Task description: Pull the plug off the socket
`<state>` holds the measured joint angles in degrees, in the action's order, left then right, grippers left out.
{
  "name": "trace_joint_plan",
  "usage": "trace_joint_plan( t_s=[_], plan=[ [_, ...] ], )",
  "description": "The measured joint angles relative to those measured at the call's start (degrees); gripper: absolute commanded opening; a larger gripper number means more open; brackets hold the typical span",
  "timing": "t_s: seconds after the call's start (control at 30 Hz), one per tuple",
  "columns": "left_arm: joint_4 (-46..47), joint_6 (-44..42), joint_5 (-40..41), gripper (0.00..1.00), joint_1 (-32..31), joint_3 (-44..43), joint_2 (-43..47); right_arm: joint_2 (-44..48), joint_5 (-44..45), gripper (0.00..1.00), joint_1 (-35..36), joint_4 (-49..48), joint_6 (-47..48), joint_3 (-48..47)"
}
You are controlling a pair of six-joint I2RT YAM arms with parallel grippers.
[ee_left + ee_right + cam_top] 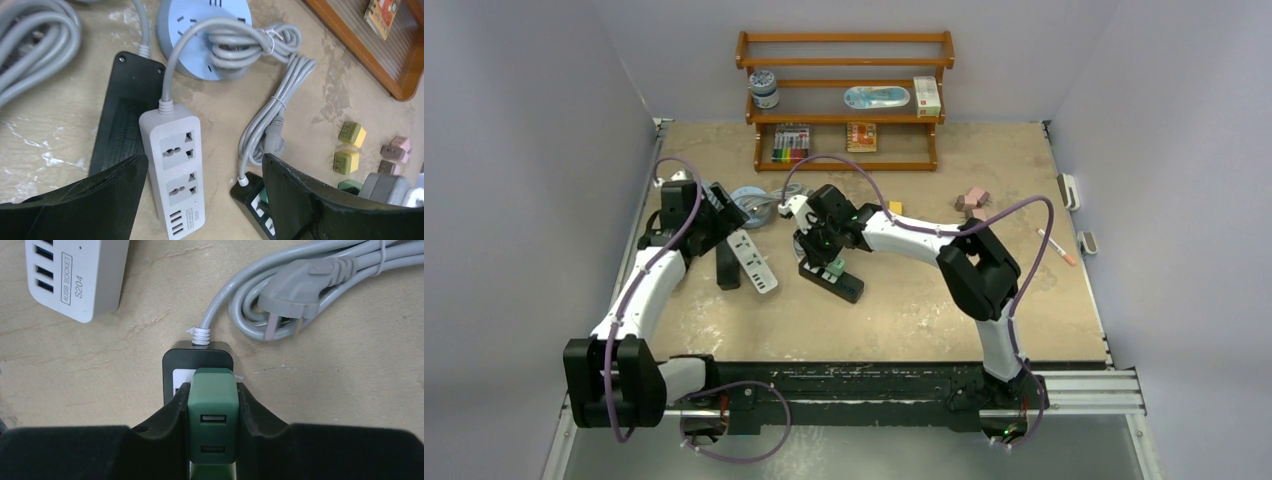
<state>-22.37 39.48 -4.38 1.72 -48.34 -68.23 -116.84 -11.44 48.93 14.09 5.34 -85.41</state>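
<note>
Right claw (212, 391) pinches the boxy green plug (212, 412) in its black socket (199, 353) — left claw (202, 167) gapes.

My right gripper (212, 396) was matt black. The dark green boxy plastic plug (212, 415) had two pale grey USB slots on its face. The black rectangular plastic socket strip (199, 356) carried a white label patch, and its light grey round cable (350, 257) was plain. The white oblong plastic power strip (175, 165) showed pale grey socket faces and grey lettering. The pale blue round plastic socket hub (175, 12) was unpatterned. The tan wooden desk (100, 365) was mottled with whitish scuffs. The two olive-yellow plastic cubes (352, 134) were plain, as were the dusty pink plastic adapters (400, 144). My left gripper (205, 165) was black too.
</note>
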Motion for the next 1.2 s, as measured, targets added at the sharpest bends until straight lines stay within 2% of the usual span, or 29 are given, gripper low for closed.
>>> trace_joint_plan(
  t_s=[0.03,0.27,0.57,0.77,0.97,1.2],
  plan=[
    [0.50,0.42,-0.09,0.84,-0.63,0.44,0.00,0.00,0.22,0.00,0.11,-0.11,0.17,-0.13],
    [2.43,1.99,-0.24,0.85,-4.42,1.68,0.07,0.76,0.24,0.00,-0.02,0.00,-1.46,0.02],
    [7.54,3.52,2.73,0.85,-17.99,1.68,-1.88,9.40,-5.90,0.00,-5.51,-5.16,-9.90,2.01],
    [12.28,4.44,5.35,0.85,-20.74,0.22,-4.66,14.95,-13.51,0.00,-10.86,-11.23,-15.74,4.11],
    [12.72,4.46,8.31,0.85,-22.53,-1.79,-8.09,14.86,-16.33,0.00,-11.89,-12.59,-18.88,5.62],
    [11.13,6.23,13.64,0.85,-23.26,-1.79,-5.64,14.69,-17.90,0.00,-11.98,-15.41,-21.68,6.19]
  ],
)
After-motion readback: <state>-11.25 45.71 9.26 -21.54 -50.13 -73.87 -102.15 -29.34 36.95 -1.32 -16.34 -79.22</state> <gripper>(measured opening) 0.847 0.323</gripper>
